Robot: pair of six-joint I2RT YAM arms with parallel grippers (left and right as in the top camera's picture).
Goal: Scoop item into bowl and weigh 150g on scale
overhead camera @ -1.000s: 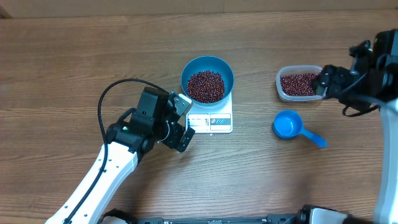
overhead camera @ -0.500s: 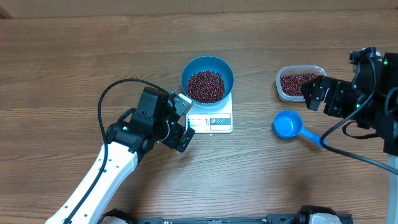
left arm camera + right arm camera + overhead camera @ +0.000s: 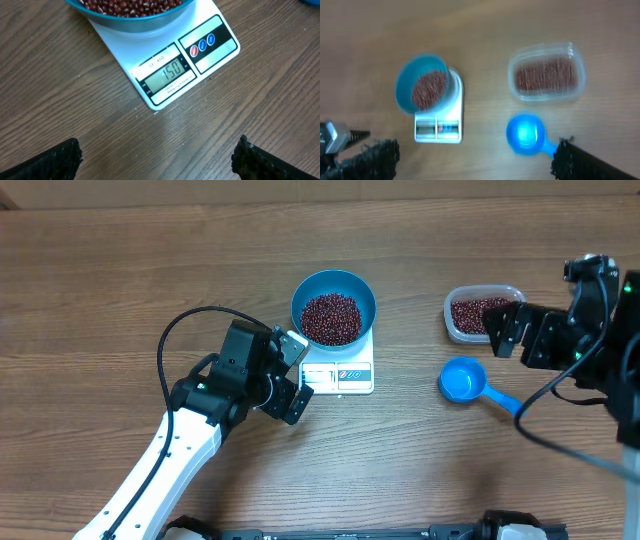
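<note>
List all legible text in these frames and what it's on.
"150": display of the scale.
"400", after two unclear letters: label above the display.
Fine print under the display: too small to read.
Symbols on the buttons: too small.
Overhead and right wrist views: nothing readable.

Glossy blue bowl of red-brown beans sits on the white scale, display reading 150

From my station I count one blue bowl, one white scale, one blue scoop and one clear tub. The beans make two lots, one in the bowl and one in the tub. There are two grippers, the left gripper and the right gripper, and one table.
</note>
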